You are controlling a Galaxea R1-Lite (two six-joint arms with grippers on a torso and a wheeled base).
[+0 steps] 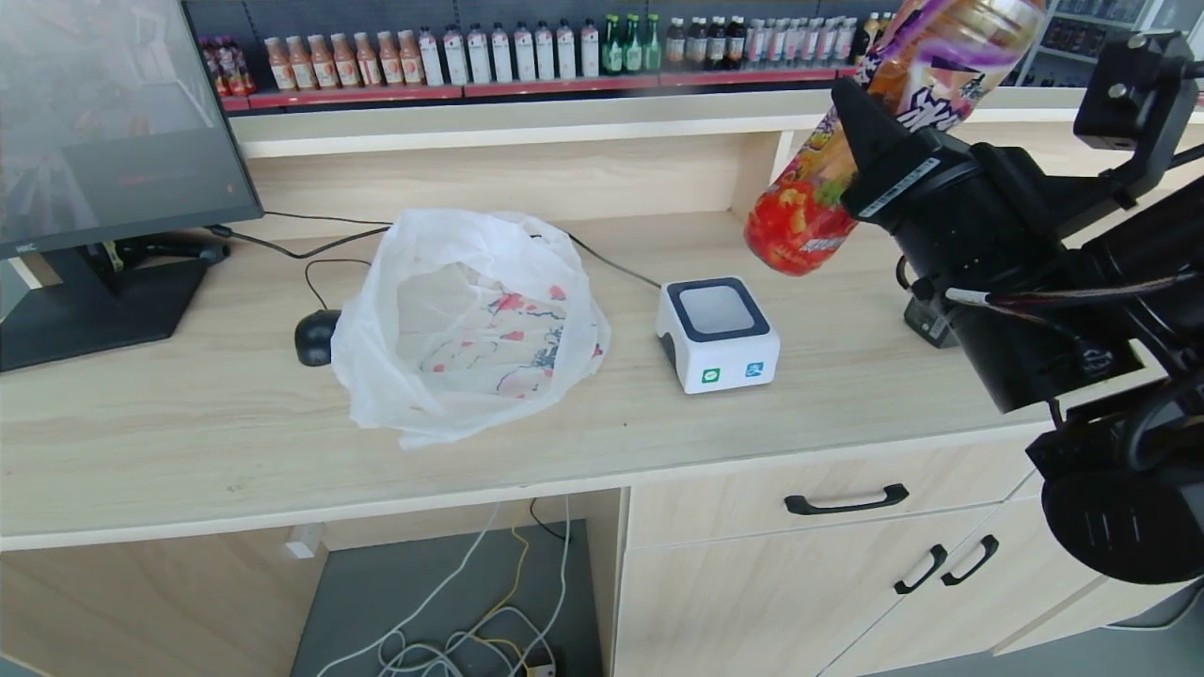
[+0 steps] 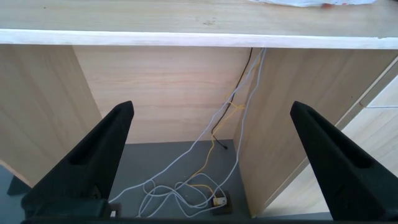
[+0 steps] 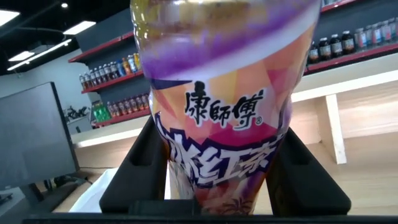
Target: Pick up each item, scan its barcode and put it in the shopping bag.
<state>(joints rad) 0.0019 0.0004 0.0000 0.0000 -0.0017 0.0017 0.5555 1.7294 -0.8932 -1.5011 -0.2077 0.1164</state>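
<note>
Right fingers (image 1: pixel 870 124) clamp the bottle (image 1: pixel 800 218); left fingers (image 2: pixel 93 163) apart. Lower it, barcode facing the scanner (image 1: pixel 717 312), held steady.

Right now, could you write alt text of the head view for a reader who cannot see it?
The right arm's jaws hold a tilted bottle in the air, right of the scanner. An open white bag lies left of the scanner on the counter.

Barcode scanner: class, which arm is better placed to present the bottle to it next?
Right. The right gripper holds the drink bottle near the barcode scanner; the left gripper sits open, facing the space under the counter.
</note>
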